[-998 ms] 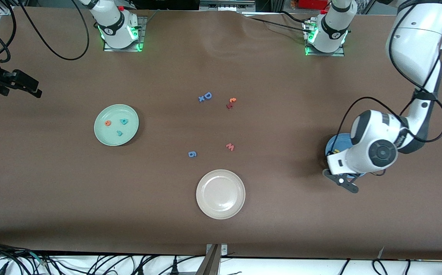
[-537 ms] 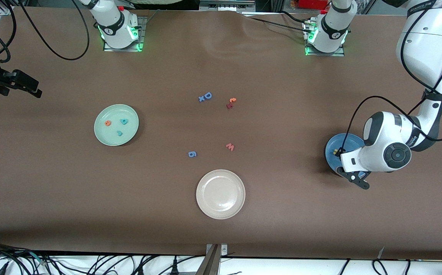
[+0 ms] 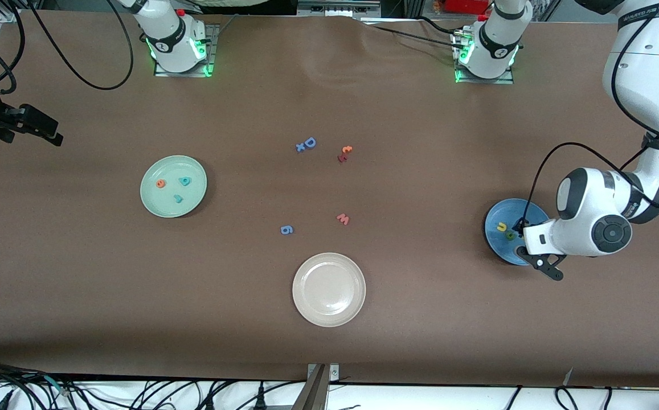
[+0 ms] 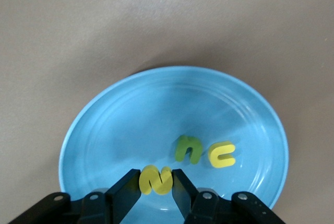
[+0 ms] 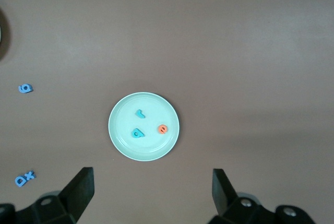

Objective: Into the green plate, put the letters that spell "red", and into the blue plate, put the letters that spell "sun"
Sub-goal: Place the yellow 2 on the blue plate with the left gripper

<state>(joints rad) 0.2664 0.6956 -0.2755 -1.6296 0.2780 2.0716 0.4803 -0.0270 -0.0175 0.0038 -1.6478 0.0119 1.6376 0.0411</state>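
Left arm over blue plate [image 3: 506, 230] | we see left gripper [image 4: 156, 182] jaws pinching yellow s [image 4: 155, 179] above it | right gripper [image 5: 151, 195] jaws open, waiting

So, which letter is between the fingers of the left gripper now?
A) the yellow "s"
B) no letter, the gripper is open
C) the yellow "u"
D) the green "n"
A: in the left wrist view the left gripper is shut on the yellow "s" over the blue plate, while the green "n" and the yellow "u" lie in the plate.
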